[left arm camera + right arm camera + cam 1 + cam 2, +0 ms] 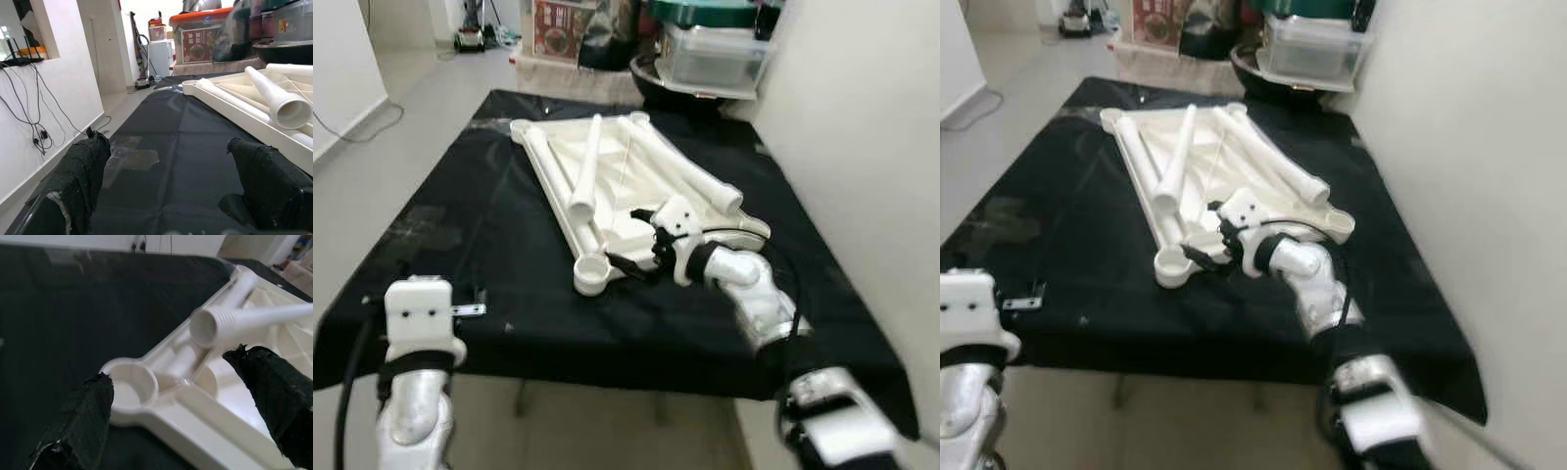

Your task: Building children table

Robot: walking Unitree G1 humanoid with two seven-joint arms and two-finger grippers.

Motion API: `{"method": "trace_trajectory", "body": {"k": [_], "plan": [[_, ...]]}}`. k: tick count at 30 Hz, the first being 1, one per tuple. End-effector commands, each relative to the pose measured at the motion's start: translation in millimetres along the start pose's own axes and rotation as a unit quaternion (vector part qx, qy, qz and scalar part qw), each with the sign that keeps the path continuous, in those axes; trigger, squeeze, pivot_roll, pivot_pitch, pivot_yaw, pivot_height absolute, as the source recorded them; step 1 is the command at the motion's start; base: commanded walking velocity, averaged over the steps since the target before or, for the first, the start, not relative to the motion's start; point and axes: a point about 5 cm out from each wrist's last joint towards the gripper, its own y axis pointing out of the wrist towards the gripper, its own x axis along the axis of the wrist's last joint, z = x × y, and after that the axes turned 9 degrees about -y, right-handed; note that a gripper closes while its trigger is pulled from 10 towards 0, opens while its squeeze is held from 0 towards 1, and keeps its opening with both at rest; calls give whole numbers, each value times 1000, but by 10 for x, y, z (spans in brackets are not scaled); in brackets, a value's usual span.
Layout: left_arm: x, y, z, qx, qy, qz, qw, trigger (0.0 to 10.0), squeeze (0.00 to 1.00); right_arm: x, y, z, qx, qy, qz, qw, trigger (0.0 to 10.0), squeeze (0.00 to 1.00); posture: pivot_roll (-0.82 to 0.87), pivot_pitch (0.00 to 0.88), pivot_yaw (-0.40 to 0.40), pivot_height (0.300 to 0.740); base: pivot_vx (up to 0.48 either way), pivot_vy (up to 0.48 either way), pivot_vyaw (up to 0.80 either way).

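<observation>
From the head camera, a white plastic table top (607, 186) lies upside down on a black cloth (460, 235) that covers a stand. White tubes for legs (587, 166) rest loose on top of it. The right claw (628, 264) reaches in over the near corner, just beside the round cup (591, 274) where a leg should go. The left claw (166, 186) waits by the near edge of the cloth, well apart from the parts.

The left wrist camera shows its two black fingers (80, 171) spread wide, holding nothing. The cloth looks smooth and a bit shiny.

The right wrist camera shows its fingers (83, 416) spread wide too, with nothing in them. A tube (215, 325) with ridges at its open end lies just past the cup. I think the claw should pinch that tube below the ridges, stand it straight up, then press it into the cup.
</observation>
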Motion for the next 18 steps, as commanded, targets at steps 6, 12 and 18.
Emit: {"method": "trace_trajectory", "body": {"k": [6, 12, 18], "plan": [[-17, -53, -6, 3, -1, 1, 1000, 10000, 0, 78, 203, -268, 16, -83, 67, 994, 10000, 0, 237, 0, -172, 740, 0, 0, 0], [-8, -100, 7, 9, 3, 0, 1000, 10000, 0, 68, 299, -211, 32, -117, 103, 987, 10000, 0, 274, 0, -194, 740, 0, 0, 0], [-5, -112, 18, 10, 6, 1, 1000, 10000, 0, -2, 329, -127, 47, -122, 131, 983, 10000, 0, 274, 0, -194, 740, 0, 0, 0]]}}
